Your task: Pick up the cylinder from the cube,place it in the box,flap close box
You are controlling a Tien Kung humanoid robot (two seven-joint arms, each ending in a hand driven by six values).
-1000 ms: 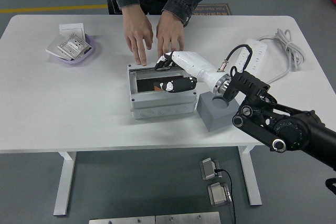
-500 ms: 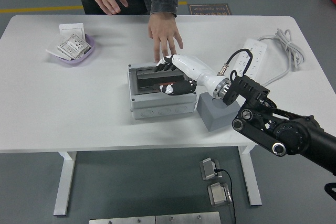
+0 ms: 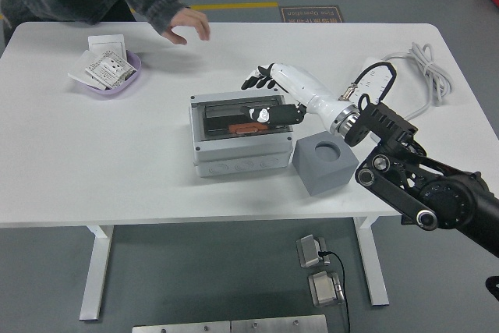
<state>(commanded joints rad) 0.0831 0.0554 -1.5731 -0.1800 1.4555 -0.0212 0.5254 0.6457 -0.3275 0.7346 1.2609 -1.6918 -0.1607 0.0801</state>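
Above the junction box (image 3: 242,154), the right hand (image 3: 269,95) hovers with fingers spread, empty; the dark flap (image 3: 234,113) lies just left, long axis left-right.

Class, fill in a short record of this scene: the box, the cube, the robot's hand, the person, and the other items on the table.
box: grey box, orange cylinder inside
cube: grey cube, right of the box, round hole in its top
right hand: right hand above the box's far right corner, fingers spread
person: hand over the table's far edge
others: purple dish of packets, power strip
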